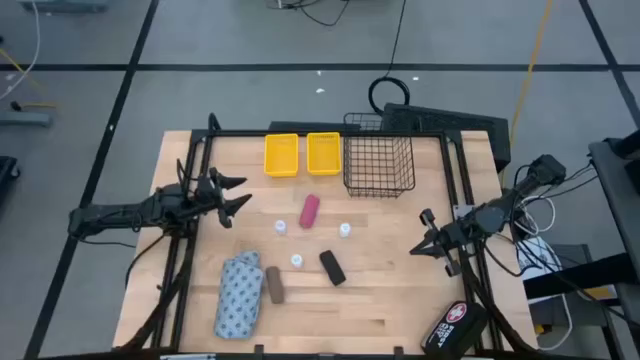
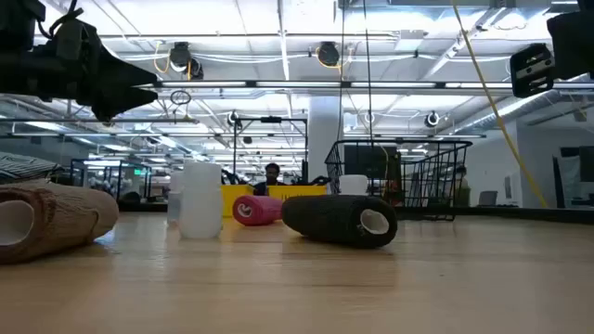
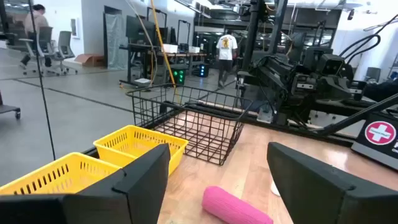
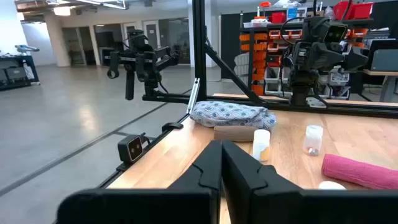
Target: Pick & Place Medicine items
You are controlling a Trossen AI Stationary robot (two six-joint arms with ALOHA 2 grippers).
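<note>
pouch: the blue-white soft pouch (image 1: 239, 294) lies at the near left of the bench (image 1: 390, 300); it looks limp and light and likely to sag, so a pinch across its middle seems safest
pink tube: the magenta tube (image 1: 310, 211) lies mid-bench, just nearer than the yellow bins (image 1: 281, 155); stiff and round, it may roll; grip across its short width
rolls: the black roll (image 1: 332, 267) and brown roll (image 1: 274, 285) lie near-centre; both look firm and easy to clamp across the sides
bottles: three tiny white bottles (image 1: 297, 261) stand upright between tube and rolls; light and tippy; take from above
left claw: the left claw (image 1: 238, 194), released and wide, hovers at the left edge, aimed at the tube
right claw: the right claw (image 1: 424, 232), clenched on nothing, waits at the right edge
</note>
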